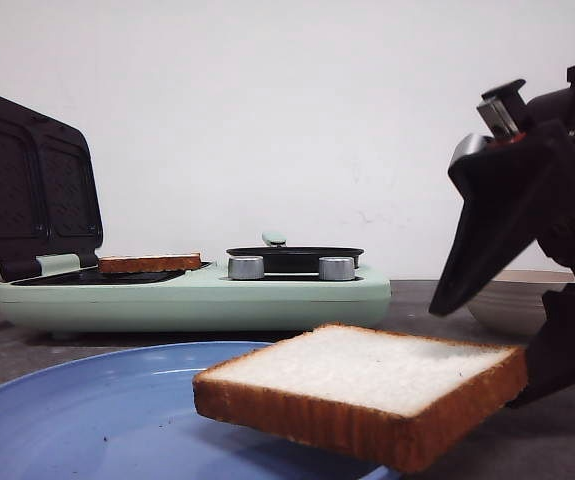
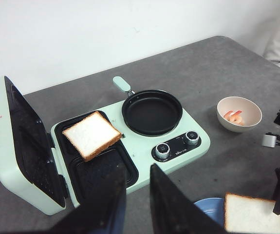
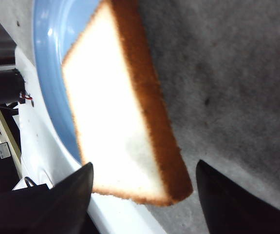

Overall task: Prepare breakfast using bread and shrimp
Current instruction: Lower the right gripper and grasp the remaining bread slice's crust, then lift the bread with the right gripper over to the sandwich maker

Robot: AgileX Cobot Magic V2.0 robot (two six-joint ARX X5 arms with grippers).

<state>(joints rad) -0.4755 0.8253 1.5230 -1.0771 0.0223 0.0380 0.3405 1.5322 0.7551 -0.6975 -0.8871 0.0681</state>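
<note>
My right pincer (image 3: 142,195) is open around one crust edge of a slice of bread (image 1: 367,395), its two dark fingers set on either side of it. The front view shows the slice resting on the blue plate (image 1: 87,410) and jutting past the plate's rim — my right wrist view confirms this, with the slice half over the blue rim and half over the grey table (image 3: 237,73). The other slice (image 2: 91,135) shows only as a brown crust line from the front; my left wrist view gives it whole, lying askew on the dark grill plate of the open mint-green breakfast maker (image 2: 130,146), beside the round black pan (image 2: 152,112). That same view alone shows the shrimp (image 2: 234,116), pink-orange in a white bowl (image 2: 239,114) toward the table's right edge. My left pincer (image 2: 137,204) hangs parted, with nothing between its fingers.
</note>
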